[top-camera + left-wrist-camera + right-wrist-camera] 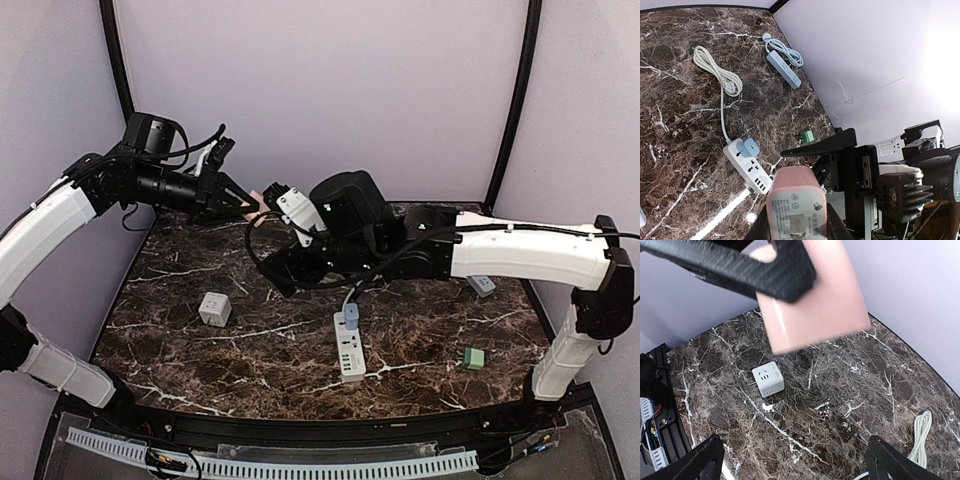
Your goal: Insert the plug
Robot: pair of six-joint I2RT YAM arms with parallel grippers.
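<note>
Over the table's eleven o'clock corner, fingers of the left gripper clamp the pink plug, a light, rigid, probably slippery block best pinched on its flat sides, while the right gripper gapes beside it, white power strip toward five o'clock.

Soft, even light fills the top view. The pale wall is flat and almost shadowless, while the dark table stays dim with only a faint sheen. The black posts bow at the edges from the wide lens. In the left wrist view the wall blows out to white glare at the right, and a bright streak reflects off the table. The pink plug looks slightly soft there. In the right wrist view it is a blur close to the lens, while the white cube behind is sharp.
</note>
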